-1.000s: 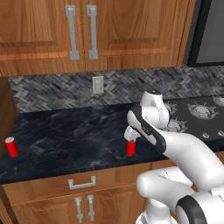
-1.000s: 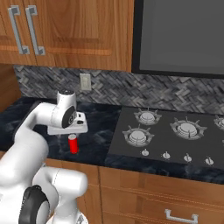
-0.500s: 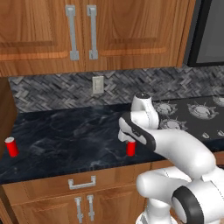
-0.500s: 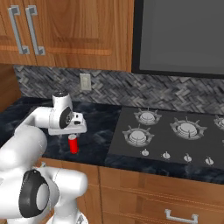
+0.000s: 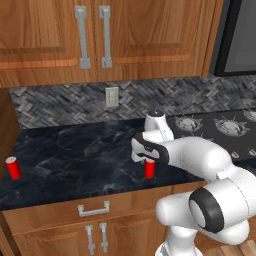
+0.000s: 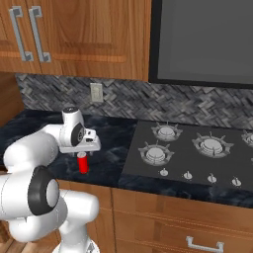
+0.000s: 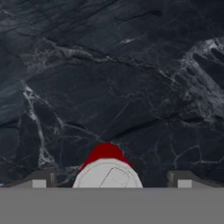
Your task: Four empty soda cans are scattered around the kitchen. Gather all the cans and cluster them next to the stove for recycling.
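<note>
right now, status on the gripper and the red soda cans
Gripper open, directly above a small red soda can with a silvery top, fingertips either side, not gripping. Second identical red can at counter's far left. Black glass stove to the right, path clear.

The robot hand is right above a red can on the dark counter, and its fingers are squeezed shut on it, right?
Not quite. The gripper is above the red can on the dark counter, but its fingers are open, standing apart on either side of the can without touching it. The hand view shows this.
</note>
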